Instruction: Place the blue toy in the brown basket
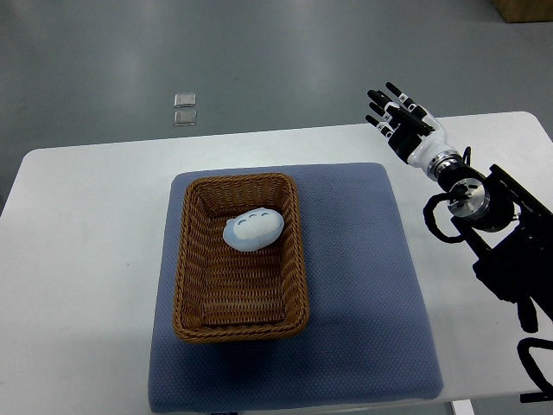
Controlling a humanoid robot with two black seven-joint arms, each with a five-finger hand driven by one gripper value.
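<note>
A light blue toy (254, 229) lies inside the brown wicker basket (187, 268), toward its far right part. The basket stands on a blue mat (354, 285) on the white table. My right hand (396, 113) is raised at the table's far right, well away from the basket, with its fingers spread and holding nothing. The left arm does not show.
The white table (86, 259) extends left and right of the mat. Two small clear squares (185, 108) lie on the grey floor beyond the table's far edge. A brown box corner (524, 9) shows at the top right.
</note>
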